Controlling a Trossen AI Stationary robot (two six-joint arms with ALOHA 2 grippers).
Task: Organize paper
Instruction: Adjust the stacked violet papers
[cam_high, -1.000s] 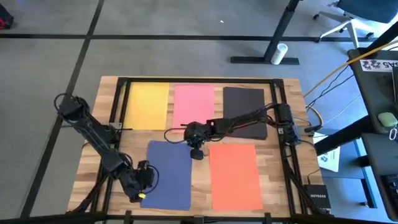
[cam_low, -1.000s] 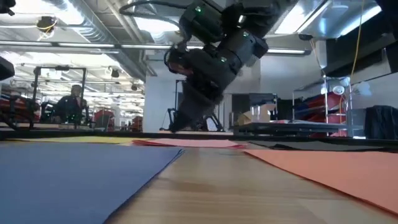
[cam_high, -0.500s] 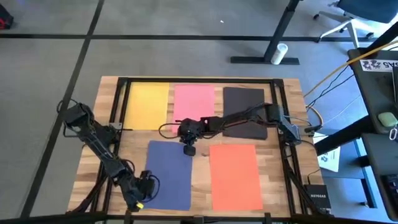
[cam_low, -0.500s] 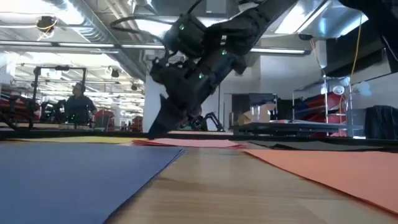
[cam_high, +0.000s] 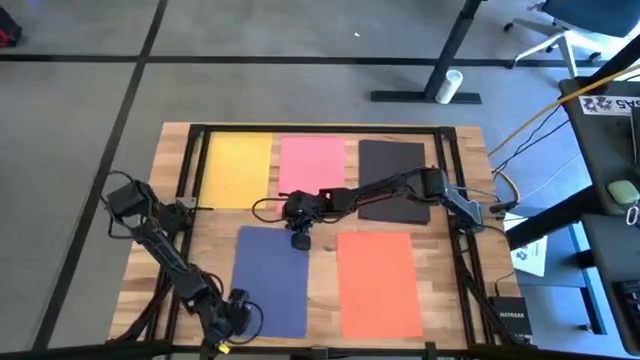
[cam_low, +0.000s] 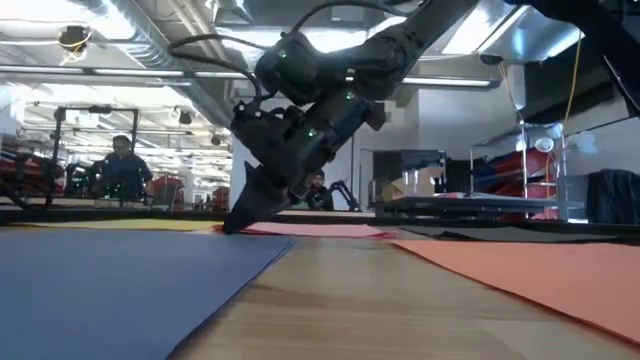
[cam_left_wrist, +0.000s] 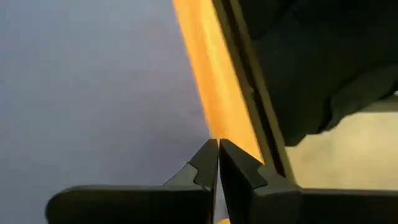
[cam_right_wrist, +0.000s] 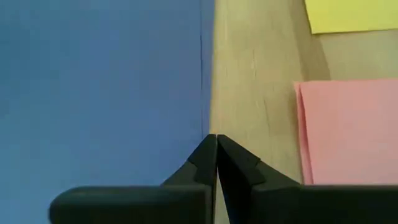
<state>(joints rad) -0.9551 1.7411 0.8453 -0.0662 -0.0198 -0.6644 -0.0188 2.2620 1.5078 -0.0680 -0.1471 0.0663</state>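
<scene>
Tabletop (cam_high: 323, 242) is wood slats inside a black frame, five sheets flat on it. Far row: yellow sheet (cam_high: 238, 170), pink sheet (cam_high: 312, 168), black sheet (cam_high: 393, 180), side by side with narrow gaps. Near row: navy sheet (cam_high: 271, 282) on the left, orange sheet (cam_high: 379, 284) on the right, bare wood strip between them. Right arm reaches in from the right edge across the black sheet's near part; right tool (cam_high: 299, 240) sits at the navy sheet's far right corner, just off the pink sheet's near edge. Right wrist view has its fingers (cam_right_wrist: 225, 163) pressed together, tips on the navy sheet's edge where it meets the wood; nothing visibly pinched. Low view shows that tool tilted, tip down at the tabletop. Left arm runs along the left side; left tool (cam_high: 226, 322) is at the navy sheet's near left corner, fingers (cam_left_wrist: 205, 165) closed together, empty.
</scene>
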